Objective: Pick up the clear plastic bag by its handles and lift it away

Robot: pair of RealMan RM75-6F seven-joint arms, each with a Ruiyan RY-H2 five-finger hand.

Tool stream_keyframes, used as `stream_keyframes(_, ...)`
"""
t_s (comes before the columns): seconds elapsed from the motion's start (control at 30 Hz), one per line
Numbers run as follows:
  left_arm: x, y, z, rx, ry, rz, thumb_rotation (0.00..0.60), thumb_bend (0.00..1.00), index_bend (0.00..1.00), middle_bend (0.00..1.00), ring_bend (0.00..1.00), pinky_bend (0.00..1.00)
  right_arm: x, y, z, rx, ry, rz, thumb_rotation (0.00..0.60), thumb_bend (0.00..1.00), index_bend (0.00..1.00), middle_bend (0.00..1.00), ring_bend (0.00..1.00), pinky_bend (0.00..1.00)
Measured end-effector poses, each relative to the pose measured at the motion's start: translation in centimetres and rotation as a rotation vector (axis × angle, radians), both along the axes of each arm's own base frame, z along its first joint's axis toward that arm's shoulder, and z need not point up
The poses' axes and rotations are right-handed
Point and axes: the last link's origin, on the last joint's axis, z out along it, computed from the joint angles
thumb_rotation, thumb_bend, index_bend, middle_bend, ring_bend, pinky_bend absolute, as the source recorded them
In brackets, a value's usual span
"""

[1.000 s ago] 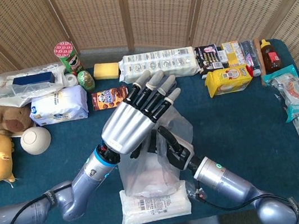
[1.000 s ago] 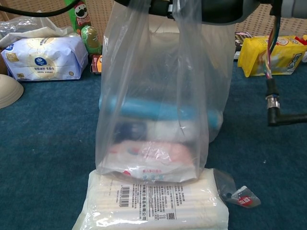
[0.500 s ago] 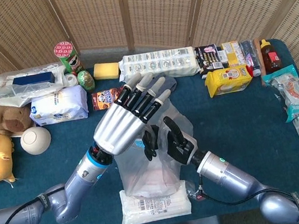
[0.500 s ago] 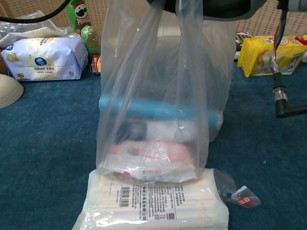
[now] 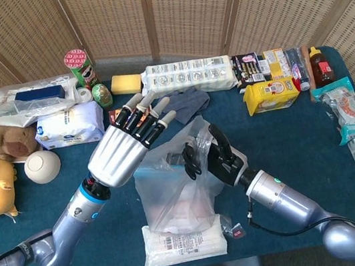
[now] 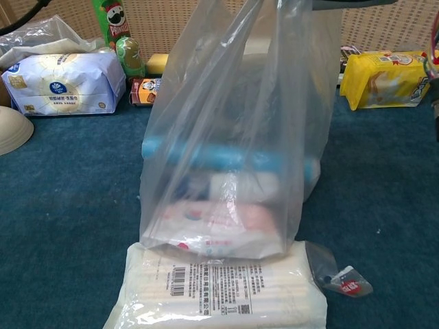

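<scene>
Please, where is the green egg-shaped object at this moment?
In the head view the green egg stands at the table's back left, right beside the Pringles can and just behind the white tissue pack.

Beyond my hands, a woven wicker screen [image 5: 178, 11] with wooden posts backs the table's blue cloth [image 5: 287, 142], evenly lit.
</scene>
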Motion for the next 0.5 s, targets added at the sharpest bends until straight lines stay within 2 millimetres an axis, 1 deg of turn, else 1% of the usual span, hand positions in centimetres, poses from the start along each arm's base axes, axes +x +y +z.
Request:
stream_keyframes(0.17, -1.8, -1.1, 0.4, -0.012, 0.034, 0.026, 0.6, 0.08, 0.13, 0.14, 0.01, 0.16, -0.3, -0.1, 1.2, -0.016, -0.003, -0.013, 0.158, 0.16, 0.63, 0.73, 0.77, 0.67)
stream_keyframes(0.27, -3.2, -2.1, 0.7, -0.025, 0.049, 0.063, 0.6, 0.08, 0.13, 0.14, 0.01, 0.16, -0.2, -0.1, 1.9, -0.018, -0.016, -0.02, 0.16, 0.16, 0.63, 0.73, 0.77, 0.67)
stream_keyframes(0.3, -4.2, -2.7, 0.9, -0.031, 0.057, 0.088, 0.6, 0.08, 0.13, 0.14, 0.01, 0.16, -0.2, -0.2, 2.1, -0.018, -0.022, -0.023, 0.169, 0.16, 0.63, 0.72, 0.77, 0.67)
stream_keyframes(0.33, -4.6, -2.9, 1.0, -0.032, 0.061, 0.1, 0.6, 0.08, 0.13, 0.14, 0.01, 0.16, -0.1, -0.2, 2.4, -0.018, -0.028, -0.026, 0.177, 0.16, 0.63, 0.72, 0.77, 0.67)
stream_keyframes(0.43, -6.9, -4.1, 1.4, -0.029, 0.072, 0.159, 0.6, 0.08, 0.13, 0.14, 0.01, 0.16, -0.1, -0.4, 3.4, -0.022, -0.051, -0.038, 0.25, 0.16, 0.63, 0.72, 0.76, 0.67)
stream_keyframes(0.5, -8.4, -5.0, 1.7, -0.028, 0.079, 0.194, 0.6, 0.08, 0.13, 0.14, 0.01, 0.16, 0.0, -0.4, 4.0, -0.023, -0.065, -0.05, 0.315, 0.16, 0.63, 0.72, 0.76, 0.69)
